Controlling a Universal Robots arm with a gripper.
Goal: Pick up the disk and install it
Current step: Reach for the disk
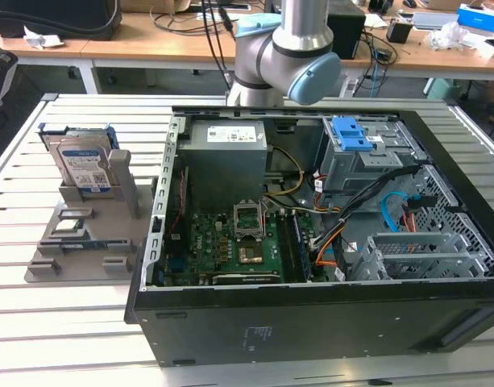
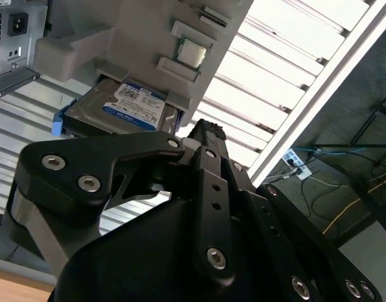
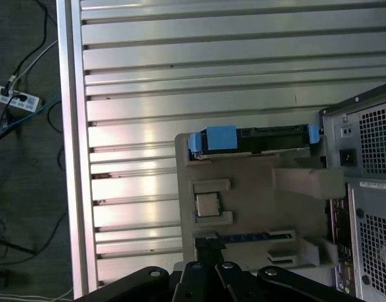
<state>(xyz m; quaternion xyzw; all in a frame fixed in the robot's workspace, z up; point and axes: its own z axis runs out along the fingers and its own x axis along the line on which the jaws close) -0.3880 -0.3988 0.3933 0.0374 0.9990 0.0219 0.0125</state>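
Second wrist view: gripper point(image 2: 203, 129) has its two black fingers drawn together at the tips, with nothing held between them. First wrist view gives the same reading, the gripper point(image 3: 205, 243) closed and empty, looking onto a grey holder point(image 3: 255, 189). Disk point(image 3: 255, 139) stands on edge in a slot at one end of that holder, its blue carrier frame showing at both corners, apart from the fingertips. A small square chip point(image 3: 207, 204) sits in a recess of the holder, between disk and gripper. Second wrist view shows the disk point(image 2: 126, 107) label side on. Exterior view: disk point(image 1: 84, 165) upright in the holder point(image 1: 85, 234) on the slatted metal table point(image 1: 37, 322), at the exterior view's left, beside the open computer case point(image 1: 311, 322). Arm point(image 1: 287, 56) rises behind the case.
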